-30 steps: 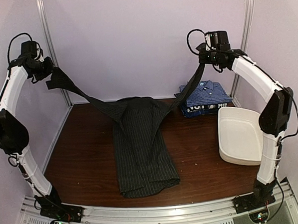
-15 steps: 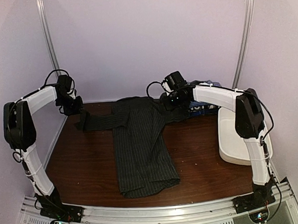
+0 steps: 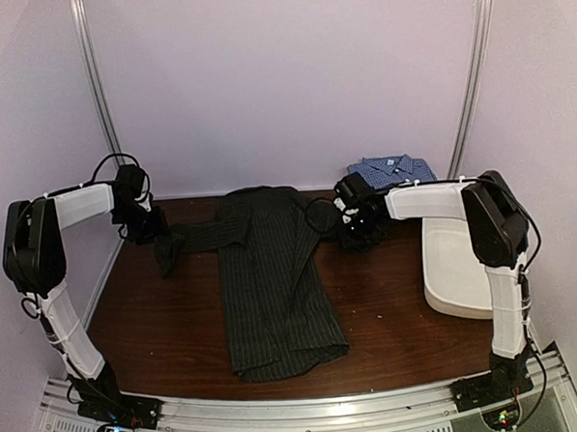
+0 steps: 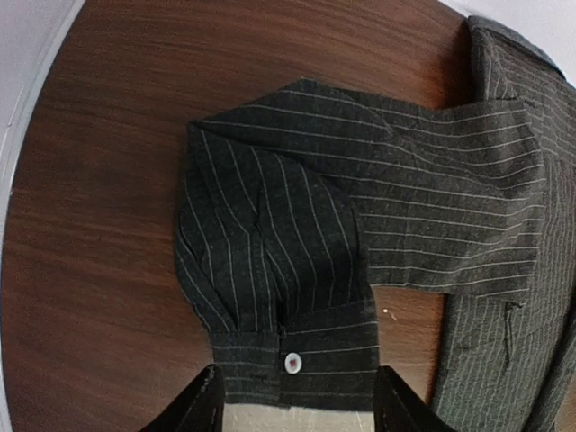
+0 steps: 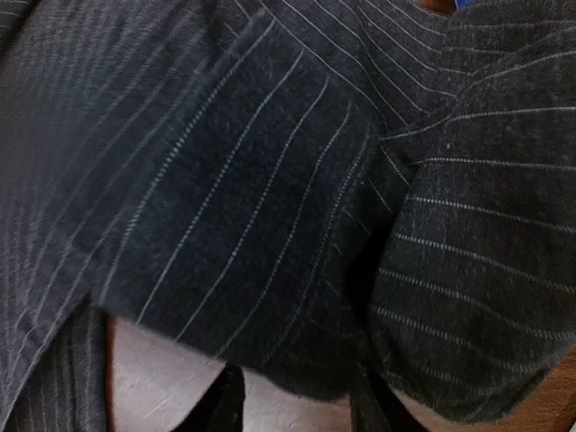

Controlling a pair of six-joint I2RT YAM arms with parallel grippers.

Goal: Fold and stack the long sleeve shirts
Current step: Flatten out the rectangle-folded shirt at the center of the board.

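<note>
A dark charcoal pinstriped long sleeve shirt (image 3: 273, 285) lies in a long strip down the middle of the table. Its left sleeve (image 4: 378, 198) is stretched sideways and doubled back, and the cuff with a white button (image 4: 292, 362) rests flat between the parted fingers of my left gripper (image 4: 297, 396). Low at the shirt's right shoulder, my right gripper (image 5: 297, 391) has its jaws apart at the edge of the bunched right sleeve (image 5: 270, 198). A folded blue checked shirt (image 3: 393, 169) sits at the back right. The navy shirt is hidden.
A white oblong tub (image 3: 458, 265) stands at the right, just beside the right forearm. Bare brown table (image 3: 158, 320) flanks the shirt on both sides. Metal frame posts (image 3: 96, 91) and pale walls close in the back and sides.
Both arms came down from high up and laid the sleeves on the table. Both grippers, shut on the sleeve ends a moment ago, now have their jaws apart.
</note>
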